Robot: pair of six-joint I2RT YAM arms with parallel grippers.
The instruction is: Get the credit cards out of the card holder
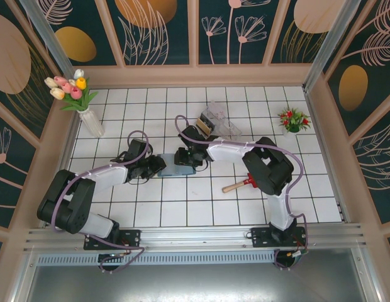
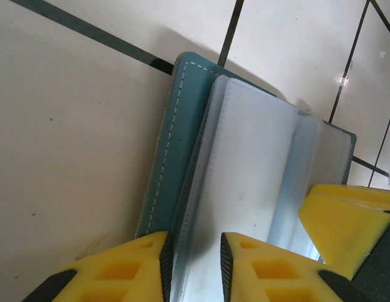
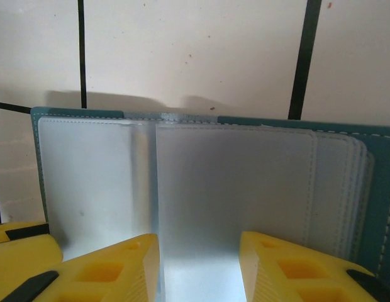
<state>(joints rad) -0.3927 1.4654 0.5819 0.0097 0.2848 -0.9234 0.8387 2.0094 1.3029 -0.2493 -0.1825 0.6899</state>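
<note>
One card holder (image 3: 233,182) lies open, right gripper (image 3: 198,242) spread, left gripper (image 2: 194,242) partly open.

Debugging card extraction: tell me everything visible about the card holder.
The card holder lies open and flat on the white tiled table. Slate-blue leather-like cover, pale edge stitching; frosted plastic sleeves fanned inside, no card clearly visible. The left gripper and right gripper each straddle sleeves, jaws apart.

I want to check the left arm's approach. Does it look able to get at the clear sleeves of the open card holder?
Probably yes: the left gripper straddles a clear sleeve at the card holder's edge, nothing lying over it. The right gripper sits close beside it, not blocking.
</note>
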